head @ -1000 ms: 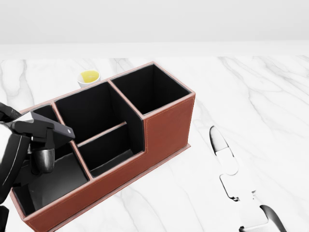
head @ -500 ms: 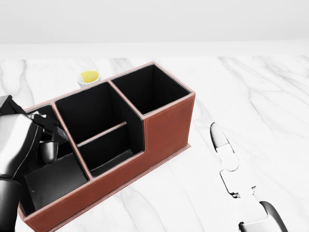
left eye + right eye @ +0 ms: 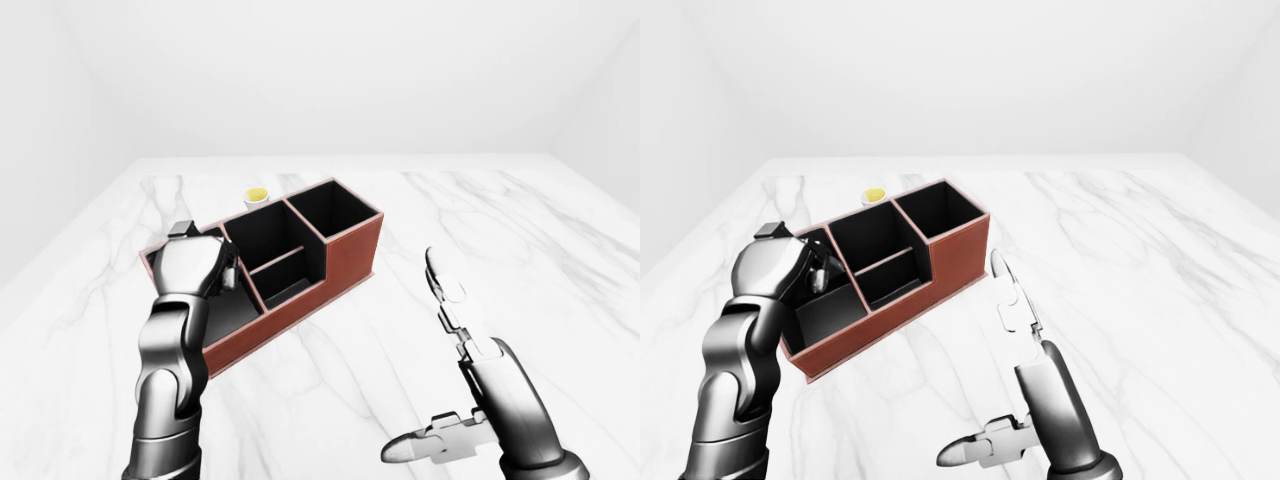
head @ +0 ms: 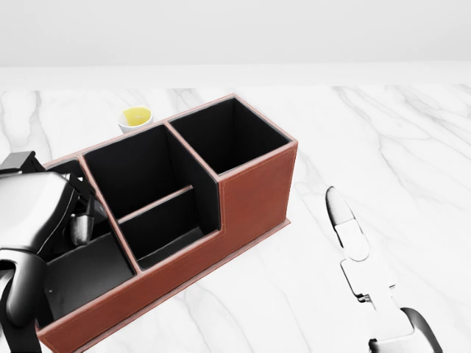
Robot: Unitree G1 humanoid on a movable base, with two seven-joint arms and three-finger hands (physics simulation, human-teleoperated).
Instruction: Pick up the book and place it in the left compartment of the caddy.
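Hovering over the left compartment of the caddy point(image 4: 250, 195), the left hand point(image 4: 37, 209) has stayed about where it was a second ago; the dark book lies flat in the compartment, its surface point(image 4: 81, 276) showing below the hand. Whether the left fingers are apart cannot be told. The right hand point(image 4: 360, 257) rests spread and empty. A small cup point(image 4: 136, 118) stands beyond the caddy on the white marble table point(image 4: 383, 140), amid plain white walls.
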